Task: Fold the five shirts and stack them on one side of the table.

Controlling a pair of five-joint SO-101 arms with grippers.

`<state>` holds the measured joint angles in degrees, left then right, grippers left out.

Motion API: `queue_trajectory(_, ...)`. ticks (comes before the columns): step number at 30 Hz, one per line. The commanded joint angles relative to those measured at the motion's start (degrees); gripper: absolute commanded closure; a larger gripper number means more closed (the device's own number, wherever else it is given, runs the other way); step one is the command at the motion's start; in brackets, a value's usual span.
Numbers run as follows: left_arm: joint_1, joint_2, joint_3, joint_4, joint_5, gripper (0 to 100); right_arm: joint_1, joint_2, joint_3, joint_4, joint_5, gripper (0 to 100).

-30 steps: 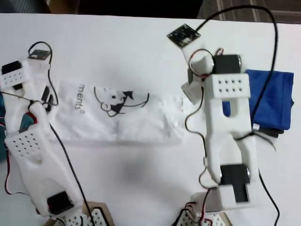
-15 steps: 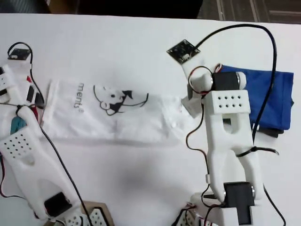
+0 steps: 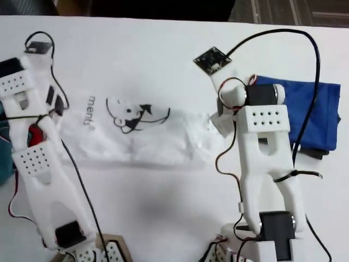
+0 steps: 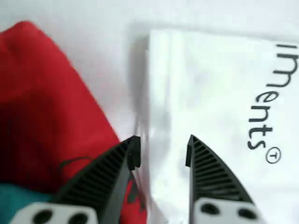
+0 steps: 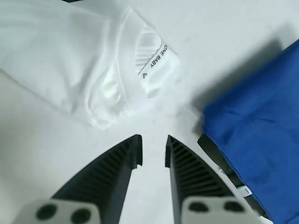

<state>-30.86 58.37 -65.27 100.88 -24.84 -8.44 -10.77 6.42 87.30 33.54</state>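
From above: a white shirt point(image 3: 142, 139), folded into a long band with a cartoon drawing and black lettering facing up, lies across the middle of the table point(image 3: 136, 54). The left arm point(image 3: 38, 164) stands over its lettered end and the right arm point(image 3: 264, 142) over the opposite end. A folded blue shirt point(image 3: 313, 112) rests at the table's right side on top of a dark garment point(image 3: 313, 154), whose edge pokes out beneath it. A patch of red shirt point(image 3: 36, 134) shows through the left arm's frame, and a sliver of teal cloth point(image 3: 4, 166) sits at the table's left edge.

From the left wrist: the left gripper point(image 4: 161, 151) hangs with its fingers apart, astride the lettered end's edge of the white shirt point(image 4: 210, 84). One finger is over the white fabric and the other is just past the edge, on the side of the red shirt point(image 4: 42, 102). I can't tell whether the tips touch the cloth. The red shirt lies just beside the white one, with a strip of bare table between them farther out. The teal cloth point(image 4: 14, 205) peeks out next to the red.

From the right wrist: the right gripper point(image 5: 153, 151) has its fingers slightly parted with nothing between them. It is above bare table, between the white shirt's bunched collar end point(image 5: 107, 93) and the blue shirt point(image 5: 257, 126). A neck label point(image 5: 156, 60) shows at the white collar. The blue shirt lies near the white one without touching it, and the dark garment point(image 5: 219, 158) juts from under its nearer edge.
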Motion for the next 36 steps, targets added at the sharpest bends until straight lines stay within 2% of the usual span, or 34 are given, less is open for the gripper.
queue_trajectory(1,0.62,1.49,1.10,0.09,0.44,82,0.13,-2.95,-0.35,-0.13,0.18,90.2)
queue_trajectory(9,-0.70,5.54,0.92,-2.81,2.90,82,-0.13,-2.68,-0.35,-0.48,0.62,90.1)
queue_trajectory(12,-0.35,5.19,-0.92,-1.67,2.90,82,-0.04,-2.68,-0.35,-0.22,3.08,90.3)
queue_trajectory(18,-0.62,4.92,-7.43,1.05,2.73,81,-0.04,-2.51,-0.35,-0.31,3.43,90.3)
queue_trajectory(36,-3.96,12.31,-7.52,-3.16,2.29,81,0.13,-2.95,-0.35,-0.13,3.69,90.3)
